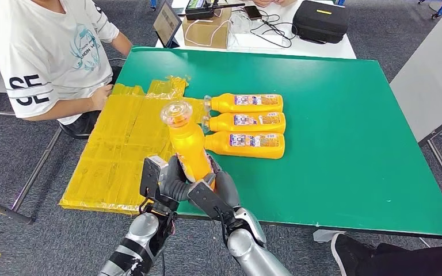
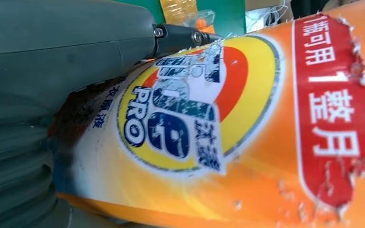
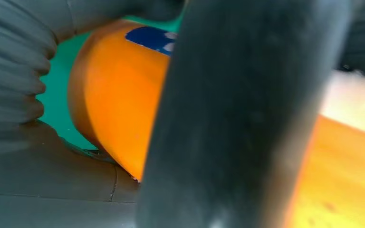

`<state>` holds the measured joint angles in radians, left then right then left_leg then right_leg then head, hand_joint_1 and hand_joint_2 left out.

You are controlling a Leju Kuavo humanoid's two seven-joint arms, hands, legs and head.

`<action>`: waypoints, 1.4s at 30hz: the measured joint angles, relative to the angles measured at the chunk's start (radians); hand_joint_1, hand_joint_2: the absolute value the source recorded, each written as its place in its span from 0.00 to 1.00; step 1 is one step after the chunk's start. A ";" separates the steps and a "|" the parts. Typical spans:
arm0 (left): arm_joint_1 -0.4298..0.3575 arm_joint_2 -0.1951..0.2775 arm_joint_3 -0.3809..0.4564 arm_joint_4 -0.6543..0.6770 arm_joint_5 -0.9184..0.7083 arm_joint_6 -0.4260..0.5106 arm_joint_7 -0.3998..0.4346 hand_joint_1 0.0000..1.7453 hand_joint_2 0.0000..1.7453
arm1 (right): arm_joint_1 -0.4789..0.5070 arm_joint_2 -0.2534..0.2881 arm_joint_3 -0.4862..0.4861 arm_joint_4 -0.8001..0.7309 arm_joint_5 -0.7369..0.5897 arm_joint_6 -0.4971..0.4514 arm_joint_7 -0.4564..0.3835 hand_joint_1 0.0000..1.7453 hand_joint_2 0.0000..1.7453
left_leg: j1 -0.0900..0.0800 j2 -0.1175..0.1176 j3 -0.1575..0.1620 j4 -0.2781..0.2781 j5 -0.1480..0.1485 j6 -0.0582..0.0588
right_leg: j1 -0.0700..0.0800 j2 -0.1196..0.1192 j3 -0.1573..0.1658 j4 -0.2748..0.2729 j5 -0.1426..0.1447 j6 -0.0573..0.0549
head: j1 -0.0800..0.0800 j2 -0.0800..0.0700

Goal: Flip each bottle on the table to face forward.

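My left hand (image 1: 170,179) grips one orange bottle (image 1: 187,146) at lower centre, above the green worktop (image 1: 345,115).

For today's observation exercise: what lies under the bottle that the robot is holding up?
Under the held bottle sit both hands, left hand and right hand, over the green table. Their fingers cover the bottle's base.

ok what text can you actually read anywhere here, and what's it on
"PRO": front label of the held bottle, gripped by the left robot hand.
"1整月": red strip on that same label.
"SE": sleeve of the person's shirt.
Labels on the three lying bottles: too small to read.
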<state>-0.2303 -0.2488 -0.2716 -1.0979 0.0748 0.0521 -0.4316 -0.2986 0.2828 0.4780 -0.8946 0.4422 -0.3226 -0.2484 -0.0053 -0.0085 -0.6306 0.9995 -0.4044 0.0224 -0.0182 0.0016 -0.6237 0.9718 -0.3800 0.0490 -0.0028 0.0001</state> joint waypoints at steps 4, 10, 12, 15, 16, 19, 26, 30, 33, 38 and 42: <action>0.000 0.001 0.001 -0.002 -0.001 0.016 -0.021 1.00 1.00 | 0.001 -0.005 0.001 0.006 -0.011 -0.010 0.000 0.00 1.00 | 0.000 0.000 0.000 0.000 0.000 0.000 | 0.000 0.000 0.000 0.000 0.000 0.000 | 0.000 0.000; 0.000 0.006 0.006 -0.011 -0.002 0.044 -0.031 1.00 1.00 | 0.011 -0.027 -0.006 0.003 -0.019 -0.013 0.000 0.00 1.00 | 0.000 0.000 0.000 0.000 0.000 0.000 | 0.000 0.000 0.000 0.000 0.000 0.000 | 0.000 0.000; -0.001 0.009 0.008 -0.011 -0.002 0.052 -0.032 1.00 1.00 | 0.015 -0.033 -0.010 -0.002 -0.019 -0.016 0.000 0.00 1.00 | 0.000 0.000 0.000 0.000 0.000 0.000 | 0.000 0.000 0.000 0.000 0.000 0.000 | 0.000 0.000; -0.003 0.014 0.016 -0.011 -0.016 0.087 -0.041 1.00 1.00 | 0.026 -0.042 -0.021 -0.021 -0.026 -0.021 0.000 0.00 1.00 | 0.000 0.000 0.000 0.000 0.000 0.000 | 0.000 0.000 0.000 0.000 0.000 0.000 | 0.000 0.000; -0.006 0.019 0.022 -0.011 -0.033 0.107 -0.045 1.00 1.00 | 0.031 -0.047 -0.029 -0.033 -0.030 -0.021 0.000 0.00 1.00 | 0.000 0.000 0.000 0.000 0.000 0.000 | 0.000 0.000 0.000 0.000 0.000 0.000 | 0.000 0.000; -0.029 0.040 0.048 -0.001 -0.127 0.189 -0.055 1.00 1.00 | 0.049 -0.063 -0.059 -0.081 -0.034 -0.018 0.000 0.00 1.00 | 0.000 0.000 0.000 0.000 0.000 0.000 | 0.000 0.000 0.000 0.000 0.000 0.000 | 0.000 0.000; -0.148 0.126 0.106 0.129 -0.511 0.414 -0.017 1.00 1.00 | 0.083 -0.089 -0.124 -0.196 -0.031 0.002 -0.001 0.00 1.00 | 0.000 0.000 0.000 0.000 0.001 0.000 | 0.000 0.000 0.000 0.000 0.000 0.000 | 0.000 0.000; -0.202 0.161 0.123 0.210 -0.594 0.456 0.006 1.00 1.00 | 0.090 -0.099 -0.142 -0.232 -0.030 0.008 -0.002 0.00 1.00 | 0.000 0.000 0.000 0.000 0.001 0.000 | 0.000 0.000 0.000 0.001 0.001 0.000 | 0.000 0.000; -0.243 0.191 0.132 0.280 -0.694 0.469 0.049 1.00 1.00 | 0.093 -0.104 -0.151 -0.254 -0.035 0.012 -0.003 0.00 1.00 | 0.000 0.000 -0.001 0.000 0.001 0.000 | 0.000 0.000 -0.001 0.001 0.001 0.000 | 0.000 0.000; -0.315 0.274 0.138 0.417 -0.873 0.450 0.143 1.00 1.00 | 0.103 -0.118 -0.170 -0.315 -0.075 0.019 -0.022 0.00 1.00 | 0.000 0.001 -0.001 0.000 0.001 0.000 | 0.000 0.000 -0.001 0.001 0.000 0.000 | 0.000 0.000; -0.344 0.340 0.144 0.504 -0.952 0.415 0.188 1.00 1.00 | 0.106 -0.134 -0.186 -0.371 -0.092 0.019 -0.027 0.00 1.00 | 0.001 0.003 -0.001 0.000 0.001 0.000 | 0.001 0.001 -0.002 0.001 0.000 0.000 | 0.000 0.000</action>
<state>-0.5745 0.0911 -0.1275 -0.5939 -0.8775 0.4666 -0.2435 -0.1928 0.1490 0.2921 -1.2655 0.3499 -0.3036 -0.2750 -0.0045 -0.0056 -0.6311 0.9995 -0.4035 0.0219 -0.0175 0.0025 -0.6256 0.9727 -0.3796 0.0485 -0.0026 0.0002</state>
